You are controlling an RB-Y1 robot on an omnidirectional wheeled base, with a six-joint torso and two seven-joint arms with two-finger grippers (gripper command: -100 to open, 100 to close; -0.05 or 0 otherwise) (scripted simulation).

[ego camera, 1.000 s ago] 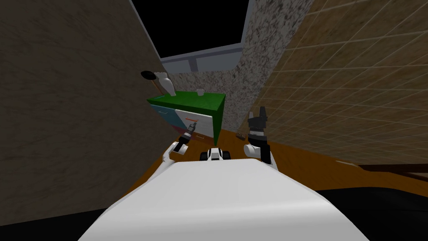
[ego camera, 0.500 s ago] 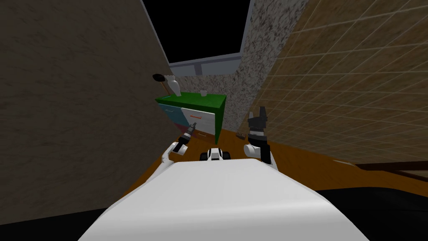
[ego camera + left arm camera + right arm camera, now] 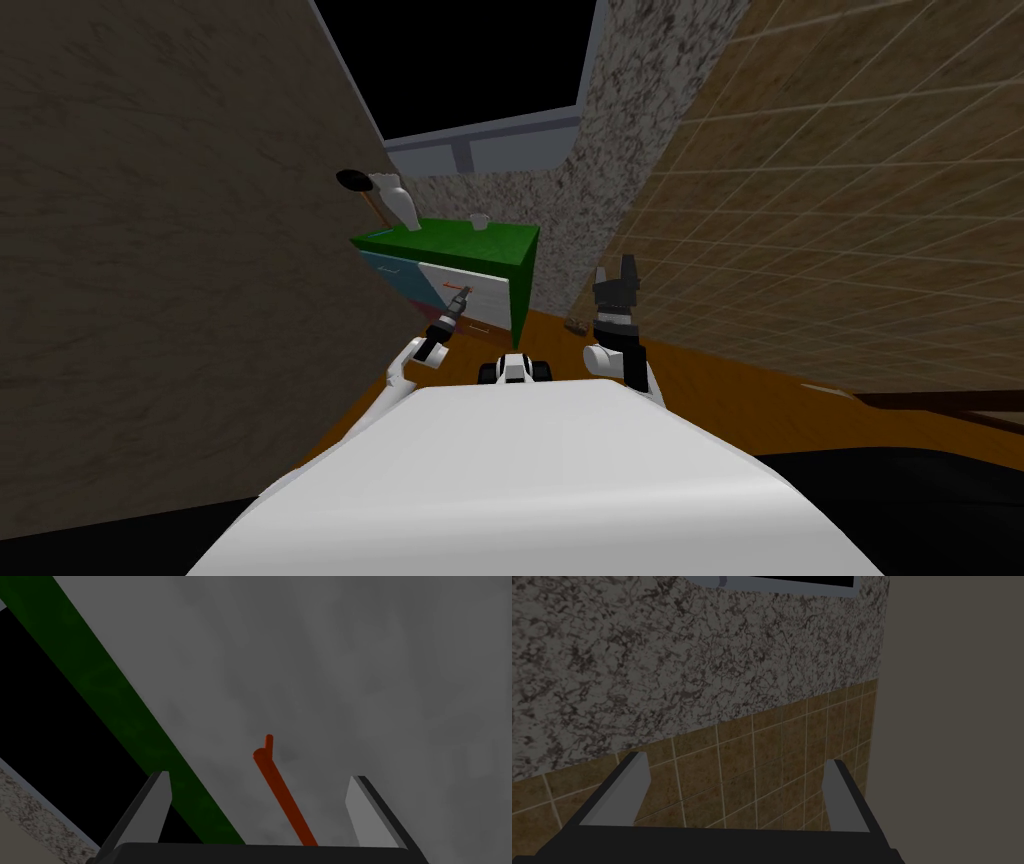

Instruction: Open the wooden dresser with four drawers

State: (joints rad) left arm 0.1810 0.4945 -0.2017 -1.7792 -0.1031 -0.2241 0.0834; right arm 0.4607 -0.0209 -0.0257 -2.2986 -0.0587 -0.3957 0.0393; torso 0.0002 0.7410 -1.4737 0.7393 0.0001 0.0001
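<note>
At the far left of the head view a beige wall stands beside the left end of the dresser. The dresser stands on the brown floor against a speckled wall, straight ahead of the left arm. Its top is green and its fronts are painted: a teal drawer front at the left, then a white drawer front carrying a red bar handle. On the top's left rear corner stands a white object with a black round part on a stick, too small to name. Near the middle of the back edge sits a small white cup-like thing. The left tool is right at the white front and hides only part of the drawers below it. In the left wrist view that tool is spread wide, the handle running between its fingers with neither pressing it, and the handle's near end is hidden behind the tool's body. To the right of the dresser the right tool is raised, well apart from it, and its fingers stand wide, holding nothing
</note>
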